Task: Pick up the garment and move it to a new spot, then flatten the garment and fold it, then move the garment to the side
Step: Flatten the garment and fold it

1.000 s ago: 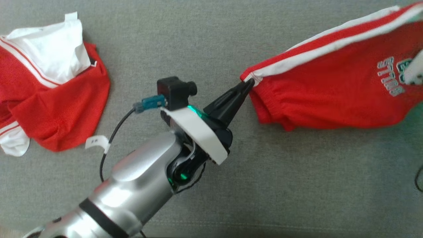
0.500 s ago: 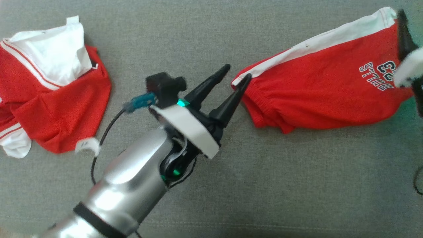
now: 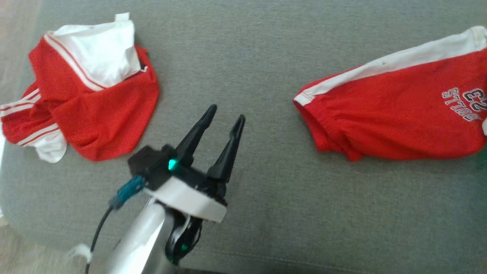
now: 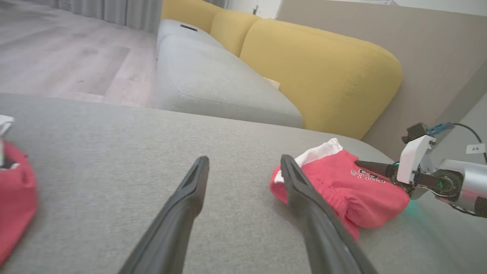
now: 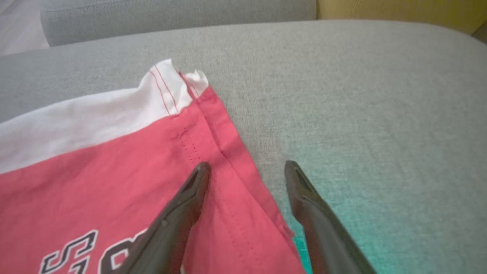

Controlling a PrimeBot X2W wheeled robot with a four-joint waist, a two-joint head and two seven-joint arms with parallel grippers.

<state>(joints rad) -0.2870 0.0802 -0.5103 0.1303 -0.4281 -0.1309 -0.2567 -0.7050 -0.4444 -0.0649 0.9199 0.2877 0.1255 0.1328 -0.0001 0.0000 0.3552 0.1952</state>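
Shorts are lying limp, likely light, at the sofa seat's right edge, best pinched at corners, with left tool hovering and right tool down at the seat, both spread, empty.

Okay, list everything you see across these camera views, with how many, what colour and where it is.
shorts: one, red with a white side stripe and lettering, lying on the seat, head view's right.
crumpled garment: one, red and white, on the seat, head view's left.
seat: one, grey fabric, under both garments.
cushions: at least two, yellow, behind a further grey seat in the left wrist view.
floor: one, pale wood, beyond the sofa.
left gripper: one, dark fingers, open, over bare seat between the garments.
right gripper: one, dark fingers, open, at the shorts' hem, one finger over red fabric, the other over the seat.
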